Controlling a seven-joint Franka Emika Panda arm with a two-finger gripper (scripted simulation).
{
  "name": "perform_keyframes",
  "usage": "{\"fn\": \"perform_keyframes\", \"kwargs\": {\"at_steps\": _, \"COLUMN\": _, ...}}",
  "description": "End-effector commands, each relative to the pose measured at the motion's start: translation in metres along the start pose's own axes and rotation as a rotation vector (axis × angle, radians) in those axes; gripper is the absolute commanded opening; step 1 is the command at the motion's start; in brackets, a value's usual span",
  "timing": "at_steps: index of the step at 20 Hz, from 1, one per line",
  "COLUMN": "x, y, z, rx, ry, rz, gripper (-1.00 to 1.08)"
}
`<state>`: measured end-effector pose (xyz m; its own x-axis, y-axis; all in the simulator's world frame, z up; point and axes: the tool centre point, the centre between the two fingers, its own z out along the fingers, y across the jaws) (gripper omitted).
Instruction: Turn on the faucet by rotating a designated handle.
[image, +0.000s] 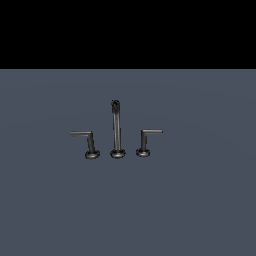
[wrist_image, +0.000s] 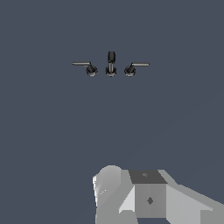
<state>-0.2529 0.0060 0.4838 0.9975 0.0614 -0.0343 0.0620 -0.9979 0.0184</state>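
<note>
The faucet (image: 117, 131) is a small dark metal three-piece set standing on the grey floor. Its tall thin spout post (image: 116, 127) is in the middle. The designated handle (image: 145, 141), with a short upright stem and a thin lever bar, stands at the exterior view's right of the post. The mirror-image handle (image: 89, 142) with a leaning stem stands at the left. In the wrist view the faucet (wrist_image: 111, 65) is small and far off, with the designated handle (wrist_image: 134, 67) beside the post. Only a grey block of the arm's end (wrist_image: 148, 197) shows there; no fingers show.
A flat dark grey floor (image: 128, 210) lies all around the faucet. A black band (image: 128, 32) fills the top of the exterior view. Nothing else stands in view.
</note>
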Motion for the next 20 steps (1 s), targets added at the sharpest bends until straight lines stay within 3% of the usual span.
{"fn": "perform_keyframes", "kwargs": {"at_steps": 1, "x": 0.0, "y": 0.0, "z": 0.0, "rx": 0.0, "ry": 0.0, "rz": 0.0, "gripper": -1.0}}
{"fn": "perform_keyframes", "kwargs": {"at_steps": 11, "x": 0.012, "y": -0.005, "z": 0.016, "rx": 0.002, "ry": 0.0, "rz": 0.065, "gripper": -1.0}}
{"fn": "perform_keyframes", "kwargs": {"at_steps": 20, "x": 0.047, "y": -0.015, "z": 0.06, "rx": 0.008, "ry": 0.002, "rz": 0.239, "gripper": -1.0}}
